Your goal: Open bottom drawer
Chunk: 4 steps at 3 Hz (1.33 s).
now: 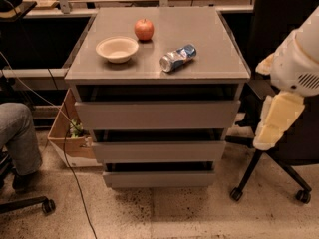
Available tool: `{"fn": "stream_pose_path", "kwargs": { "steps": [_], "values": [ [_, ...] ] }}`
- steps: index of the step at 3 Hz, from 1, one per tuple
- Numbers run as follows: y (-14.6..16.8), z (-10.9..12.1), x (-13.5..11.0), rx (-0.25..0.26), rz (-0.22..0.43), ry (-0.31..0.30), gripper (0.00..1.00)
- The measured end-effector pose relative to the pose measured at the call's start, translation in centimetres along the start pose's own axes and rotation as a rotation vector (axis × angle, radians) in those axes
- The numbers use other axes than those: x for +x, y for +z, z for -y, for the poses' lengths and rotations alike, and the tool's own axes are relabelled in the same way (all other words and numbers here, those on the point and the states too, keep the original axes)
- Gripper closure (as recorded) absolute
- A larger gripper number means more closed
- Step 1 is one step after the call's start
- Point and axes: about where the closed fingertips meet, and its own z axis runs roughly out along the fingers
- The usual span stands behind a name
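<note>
The bottom drawer is the lowest and smallest-looking of three plain grey fronts on the grey cabinet. Its flat front looks pushed in, under the middle drawer and the top drawer. My gripper hangs pointing down on the white arm at the right, beside the cabinet's right side and about level with the top and middle drawers. It is apart from all the drawer fronts and holds nothing that I can see.
On the cabinet top are a red apple, a cream bowl and a can lying on its side. A black office chair stands right behind my arm. A person's leg, a cardboard box and a cable are on the left.
</note>
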Motion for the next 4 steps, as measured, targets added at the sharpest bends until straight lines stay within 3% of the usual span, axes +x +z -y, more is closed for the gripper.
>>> {"fn": "stream_pose_path", "kwargs": {
  "steps": [2, 3, 4],
  "values": [
    [11.7, -2.4, -0.5, -0.038, 0.064, 0.074, 0.0],
    [18.0, -3.5, -1.7, -0.016, 0.11, 0.108, 0.0],
    [17.9, -3.5, -1.7, -0.019, 0.107, 0.107, 0.0]
  ]
}}
